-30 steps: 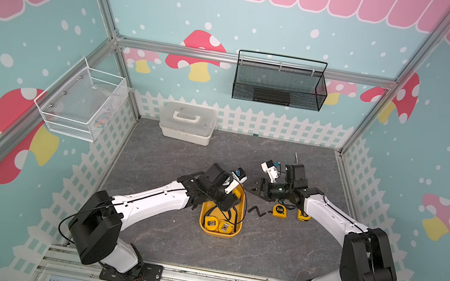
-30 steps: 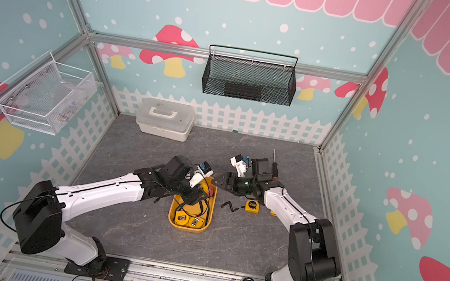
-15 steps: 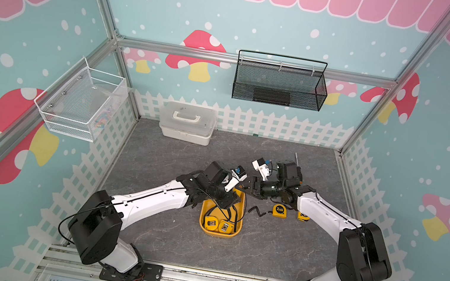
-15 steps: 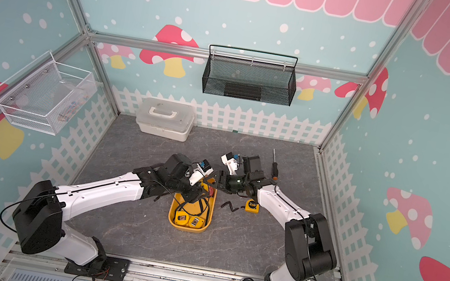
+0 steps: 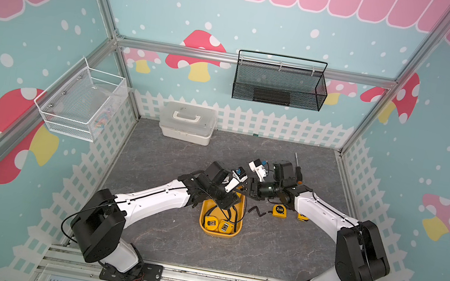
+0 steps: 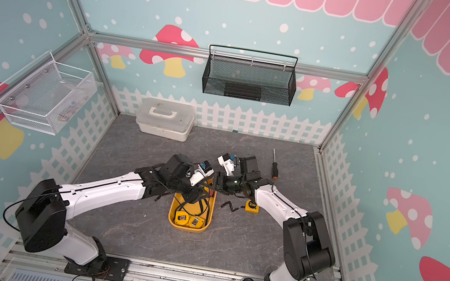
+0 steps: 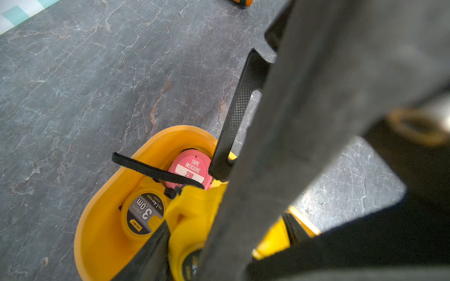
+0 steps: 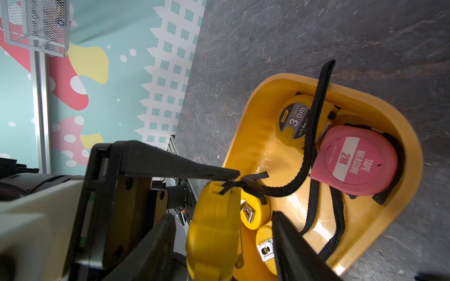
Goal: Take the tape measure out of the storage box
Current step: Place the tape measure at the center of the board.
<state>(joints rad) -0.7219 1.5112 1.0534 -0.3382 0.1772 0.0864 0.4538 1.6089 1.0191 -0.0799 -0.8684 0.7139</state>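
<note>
Clamping the yellow tape measure (image 8: pixel 211 243) just above the storage box (image 8: pixel 255 136) is the left gripper (image 7: pixel 192 226); right gripper (image 8: pixel 224 216) jaws stand open astride it. Remaining: move it clear of the box.

**Clerk:** Entry one?

**Keeper:** Left arm (image 5: pixel 150 200), white links and black joints. Base at 7 o'clock on the floor, stretched low toward the centre, heading 2 o'clock. Left gripper (image 7: pixel 192 197) is clamped on a yellow plastic tape measure (image 8: pixel 211 233), with a finger on either side.

**Clerk:** Entry two?

**Keeper:** Right arm (image 5: pixel 321 209), same make. Base at 5 o'clock, elbow bent, forearm heading 10 o'clock. Right gripper (image 8: pixel 224 215) faces the left one, jaws apart, straddling the same tape measure with a gap at each finger.
</note>
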